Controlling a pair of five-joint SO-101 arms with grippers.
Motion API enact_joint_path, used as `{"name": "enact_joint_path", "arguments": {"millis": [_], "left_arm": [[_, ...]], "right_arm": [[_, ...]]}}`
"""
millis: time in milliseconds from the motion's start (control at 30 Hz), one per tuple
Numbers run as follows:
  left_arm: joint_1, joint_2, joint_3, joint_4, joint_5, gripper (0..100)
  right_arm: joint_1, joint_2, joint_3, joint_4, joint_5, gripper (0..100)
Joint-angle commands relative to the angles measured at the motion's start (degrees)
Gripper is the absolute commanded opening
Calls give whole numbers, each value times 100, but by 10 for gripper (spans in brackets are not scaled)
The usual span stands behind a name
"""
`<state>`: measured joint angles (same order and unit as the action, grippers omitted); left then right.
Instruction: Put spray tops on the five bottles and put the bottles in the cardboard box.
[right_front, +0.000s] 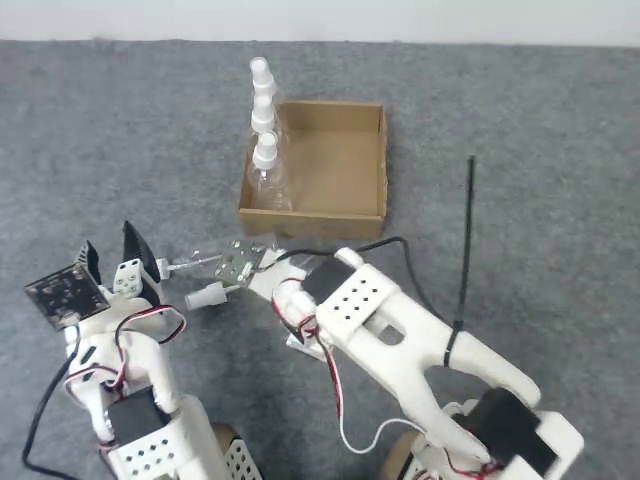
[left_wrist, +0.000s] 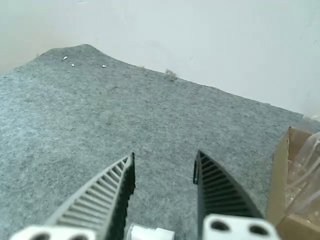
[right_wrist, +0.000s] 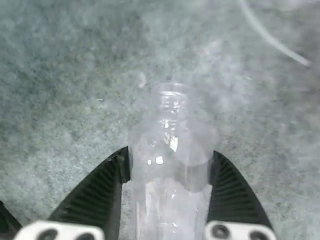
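A clear, uncapped bottle (right_wrist: 172, 115) is clamped between the jaws of the right pincer (right_wrist: 170, 157), just in front of the cardboard box (right_front: 310, 218). The left pincer (left_wrist: 165, 154) gapes wide, farther from the box. Three topped bottles (right_front: 265, 160) stand inside the box.

You have a table covered with grey felt (right_front: 520, 130). On the felt stands the cardboard box (right_front: 320, 222), open on top, toward the far edge. A white spray top (right_front: 205, 297) lies on its side, apart from the box. Some small white specks (left_wrist: 72, 64) lie at the felt's far edge.
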<state>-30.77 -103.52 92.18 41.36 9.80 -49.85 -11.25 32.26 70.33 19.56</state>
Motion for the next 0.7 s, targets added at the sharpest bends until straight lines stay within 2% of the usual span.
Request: {"name": "enact_joint_path", "arguments": {"millis": [0,300,400,533,667], "left_arm": [[0,-105,-57,-167,62,182],[18,-105,-57,-141,62,184],[132,-105,-84,-35,26,184],[492,-105,-171,281,-466,184],[624,-97,-251,422,-501,184]], "right_arm": [[215,-514,-88,22,-149,119],[875,-1138,-62,-31,-747,119],[1059,-1323,-62,-40,-747,119],[1182,-1437,-62,-40,-747,119],[1209,-1429,-62,-40,-747,119]]}}
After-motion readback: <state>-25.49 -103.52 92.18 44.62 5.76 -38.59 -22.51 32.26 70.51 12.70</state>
